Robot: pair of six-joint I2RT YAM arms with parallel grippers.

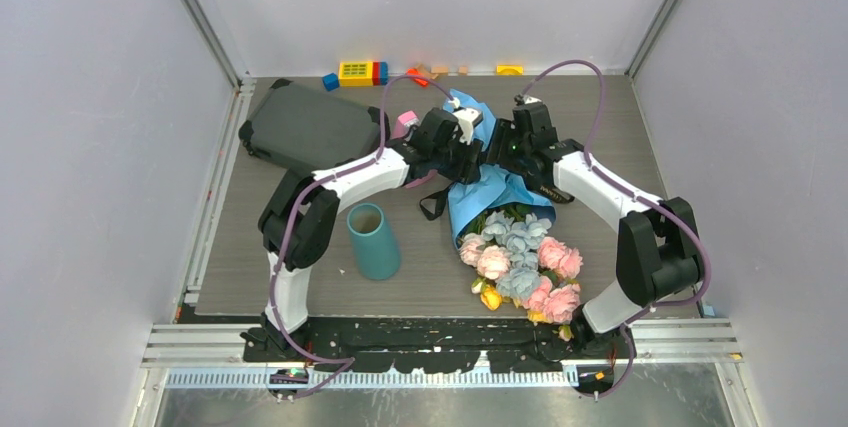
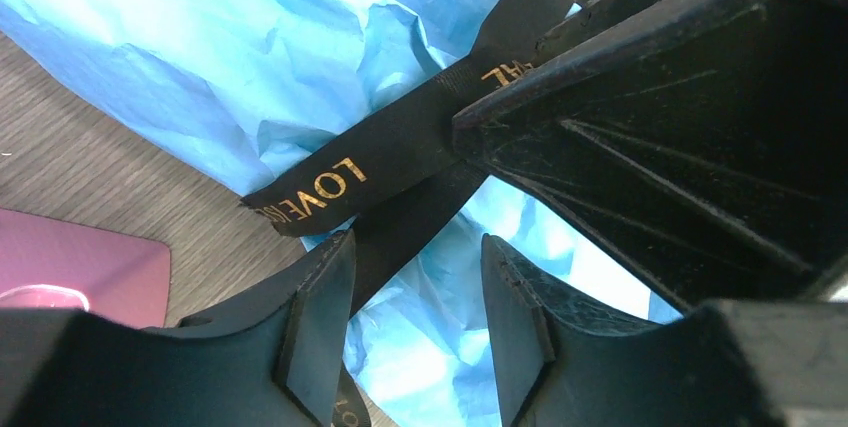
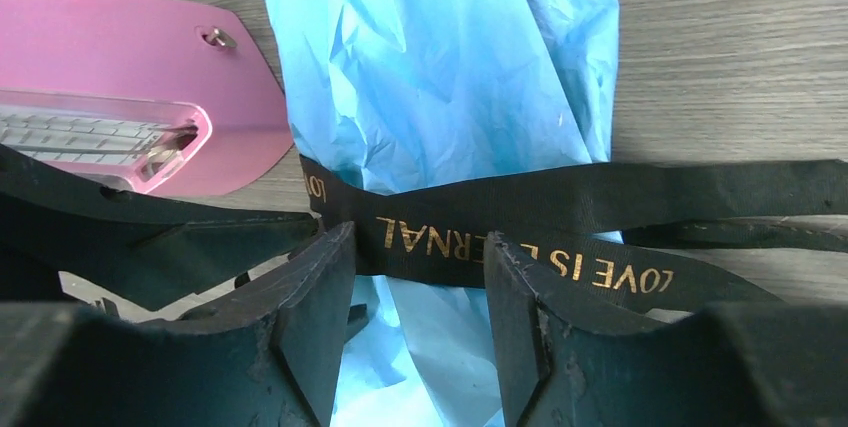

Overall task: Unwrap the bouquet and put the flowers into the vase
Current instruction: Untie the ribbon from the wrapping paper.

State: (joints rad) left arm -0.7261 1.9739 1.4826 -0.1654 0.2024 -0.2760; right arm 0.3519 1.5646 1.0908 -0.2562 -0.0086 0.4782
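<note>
Grey wooden table (image 1: 430, 282) sits between pale walls; the bouquet (image 1: 505, 212) lies flat in the middle of it; its flowers (image 1: 520, 262) point to 6 o'clock and the end of its blue paper (image 1: 468, 107) points to 12 o'clock; the vase (image 1: 373, 241) stands up at 9 o'clock from the flowers, near them but not touching; no flowers are in it yet.

Both arms meet over the ribbon (image 3: 560, 197), a black one that ties the paper; the left gripper (image 2: 415, 257) comes in from 9 o'clock and the right gripper (image 3: 415, 242) from 3 o'clock; each one is about half open, with a gap between its jaws; the ribbon lies across each gap, but it does not look pinched; neither one holds anything.

I think the job now is to untie the ribbon; to do it well, each gripper should pinch only a loose ribbon end, not the paper under it; then one can pull toward 9 o'clock and the other toward 3 o'clock, slow and low; if paper gets caught it could tear, or the whole bunch could slide; the two grippers are very close, so they could bump; the pink metronome (image 3: 130, 77) sits just beside the paper at about 10 o'clock, so the left pull should steer past it.
</note>
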